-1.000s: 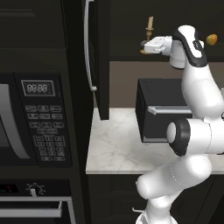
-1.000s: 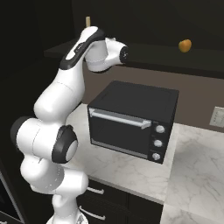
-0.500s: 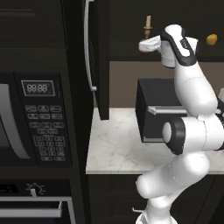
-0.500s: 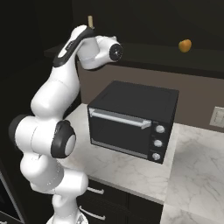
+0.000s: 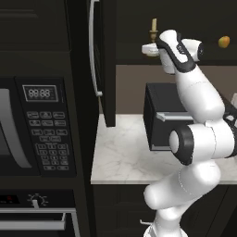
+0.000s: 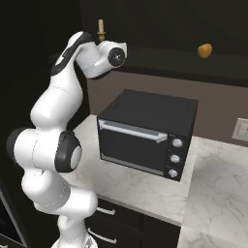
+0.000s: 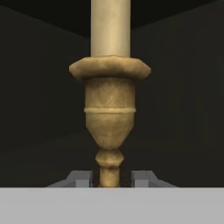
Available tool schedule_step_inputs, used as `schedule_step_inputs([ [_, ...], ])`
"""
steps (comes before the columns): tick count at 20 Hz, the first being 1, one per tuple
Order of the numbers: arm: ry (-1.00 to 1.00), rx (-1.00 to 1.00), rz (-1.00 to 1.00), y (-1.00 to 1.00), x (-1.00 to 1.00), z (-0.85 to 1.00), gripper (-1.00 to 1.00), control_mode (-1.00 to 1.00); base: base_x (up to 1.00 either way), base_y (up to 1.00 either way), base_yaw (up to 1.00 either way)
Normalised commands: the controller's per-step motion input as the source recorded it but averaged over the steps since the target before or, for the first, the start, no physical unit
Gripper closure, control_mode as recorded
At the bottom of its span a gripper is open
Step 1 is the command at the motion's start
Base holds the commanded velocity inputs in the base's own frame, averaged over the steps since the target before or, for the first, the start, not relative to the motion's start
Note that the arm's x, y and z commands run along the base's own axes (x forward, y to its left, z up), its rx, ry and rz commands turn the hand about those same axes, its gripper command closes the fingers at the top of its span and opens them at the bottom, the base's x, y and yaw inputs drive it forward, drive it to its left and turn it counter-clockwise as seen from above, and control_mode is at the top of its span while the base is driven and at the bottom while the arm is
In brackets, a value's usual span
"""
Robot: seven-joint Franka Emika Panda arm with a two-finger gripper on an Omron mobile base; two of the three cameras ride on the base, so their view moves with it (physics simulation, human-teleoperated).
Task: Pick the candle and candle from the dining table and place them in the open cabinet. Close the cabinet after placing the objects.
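A thin cream taper candle (image 5: pixel 153 24) in a brass candlestick (image 7: pixel 110 109) stands upright on the low shelf of the open cabinet (image 5: pixel 185 14). It also shows past the arm in the right base view as the candle (image 6: pixel 101 29). My gripper (image 5: pixel 149 48) is at the candlestick's base. In the hand view my gripper (image 7: pixel 110 178) straddles the narrow stem. A thin dark gap shows on each side between the stem and the fingertips (image 7: pixel 80 177), so the jaws stand slightly open. The dining table is out of view.
The cabinet's open door (image 5: pixel 107 65) with its long silver handle (image 5: pixel 93 46) hangs left of the hand. A round orange fruit (image 5: pixel 224 42) sits further right on the same shelf. Below are a black toaster oven (image 6: pixel 145 131), a marble counter (image 5: pixel 120 152) and a built-in microwave (image 5: pixel 32 125).
The hand has edged slightly left at the shelf with the candle. The fingers, earlier shut on the stem, have parted a little from it.
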Motion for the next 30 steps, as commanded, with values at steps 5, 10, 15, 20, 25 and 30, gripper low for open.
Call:
schedule_step_inputs([
  [5,0.00,0.00,-0.11,-0.33,0.00,0.00,-1.00,-1.00,0.00,0.00,0.00],
  [10,0.00,0.00,-0.10,-0.24,-0.07,0.00,-1.00,-1.00,0.00,0.00,0.00],
  [15,0.04,0.00,-0.14,0.00,-0.40,0.03,-1.00,-1.00,0.00,0.00,0.00],
  [20,0.12,0.00,-0.27,0.00,-0.80,0.19,-1.00,-1.00,0.00,0.00,0.00],
  [25,0.23,0.02,-0.27,0.00,-0.87,0.50,-1.00,-1.00,0.00,0.00,0.00],
  [30,0.36,0.07,-0.24,0.04,-0.88,0.51,-1.00,-1.00,0.00,0.00,0.00],
])
